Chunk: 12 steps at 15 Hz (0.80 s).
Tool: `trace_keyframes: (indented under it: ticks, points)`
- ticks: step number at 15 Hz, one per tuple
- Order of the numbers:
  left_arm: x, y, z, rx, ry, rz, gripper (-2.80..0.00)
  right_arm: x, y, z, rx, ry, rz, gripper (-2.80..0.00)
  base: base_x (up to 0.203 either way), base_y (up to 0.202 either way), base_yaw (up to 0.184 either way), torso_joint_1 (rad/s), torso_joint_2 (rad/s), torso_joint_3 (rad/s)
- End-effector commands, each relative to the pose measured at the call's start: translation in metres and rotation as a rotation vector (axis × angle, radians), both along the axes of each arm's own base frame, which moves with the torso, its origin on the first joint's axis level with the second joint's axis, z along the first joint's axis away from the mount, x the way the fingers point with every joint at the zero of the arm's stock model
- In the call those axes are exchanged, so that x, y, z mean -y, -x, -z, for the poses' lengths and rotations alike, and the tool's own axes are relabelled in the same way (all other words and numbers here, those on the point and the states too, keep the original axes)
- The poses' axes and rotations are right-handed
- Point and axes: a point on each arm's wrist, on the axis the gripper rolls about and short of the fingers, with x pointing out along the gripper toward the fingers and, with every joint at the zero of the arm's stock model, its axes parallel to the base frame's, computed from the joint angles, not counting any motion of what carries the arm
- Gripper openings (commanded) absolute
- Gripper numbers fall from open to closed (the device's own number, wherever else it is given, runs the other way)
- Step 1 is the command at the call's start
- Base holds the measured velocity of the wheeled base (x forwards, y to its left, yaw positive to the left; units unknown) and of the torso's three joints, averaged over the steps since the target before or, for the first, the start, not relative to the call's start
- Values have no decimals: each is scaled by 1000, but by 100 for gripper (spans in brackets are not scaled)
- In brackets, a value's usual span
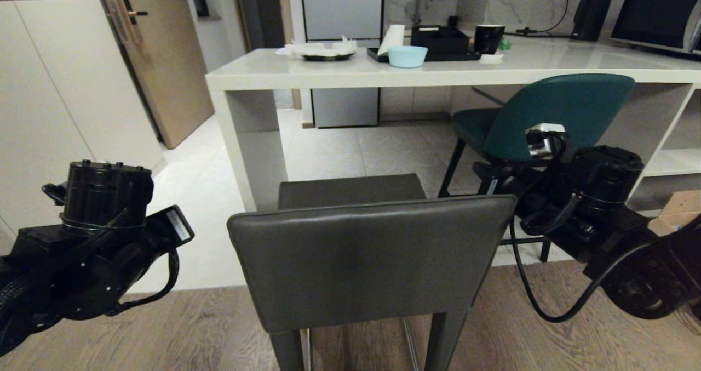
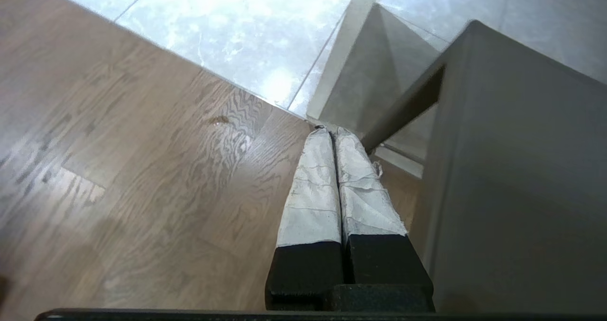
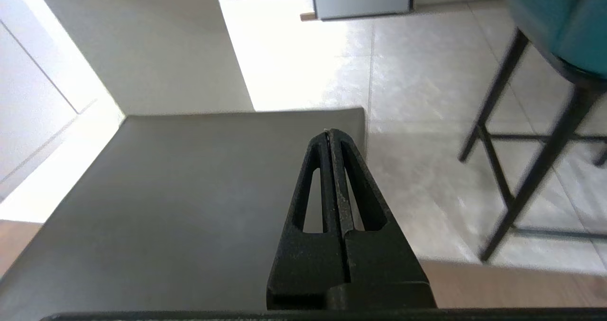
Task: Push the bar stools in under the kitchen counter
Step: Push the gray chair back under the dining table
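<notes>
Grey stool (image 1: pixel 367 256): smooth leather-like upholstery, faint sheen along the back's top edge. Teal stool (image 1: pixel 553 113): matt leather-like cover, thin black metal legs. Counter (image 1: pixel 350 72): polished cream stone. Floor: grained wood boards, then glossy pale tiles (image 1: pixel 339 152). Left gripper (image 2: pixel 331 130): fingers wrapped in wrinkled white tape

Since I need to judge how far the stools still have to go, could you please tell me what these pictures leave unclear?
- Grey stool: legs cut off by the head view's lower edge; its seat mostly hidden behind its own backrest.
- Teal stool: legs largely hidden by the right arm in the head view.
- Left pincer and right pincer, both shut: contact with the grey stool cannot be told in any view.
</notes>
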Motion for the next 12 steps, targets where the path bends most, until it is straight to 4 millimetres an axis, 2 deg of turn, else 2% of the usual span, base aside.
trace_keyframes:
  ticks: [1,3,5,8,9,12]
  points:
    - [-9,17,-8,36,7,-16,-280,10,23,-17,20,-4,11,-280,0,0,0,0,0,0]
    - [-4,21,0,9,-1,22,-280,12,31,-12,-11,7,11,-280,0,0,0,0,0,0]
    - [-4,33,-5,29,8,47,-280,15,41,-9,-28,12,11,-280,0,0,0,0,0,0]
    - [0,56,20,-59,-13,164,-280,19,59,5,-84,31,4,-280,0,0,0,0,0,0]
    - [5,58,27,-87,-13,202,-280,20,64,10,-102,37,4,-280,0,0,0,0,0,0]
    - [13,50,30,-79,41,296,-280,22,62,10,-102,34,48,-280,0,0,0,0,0,0]
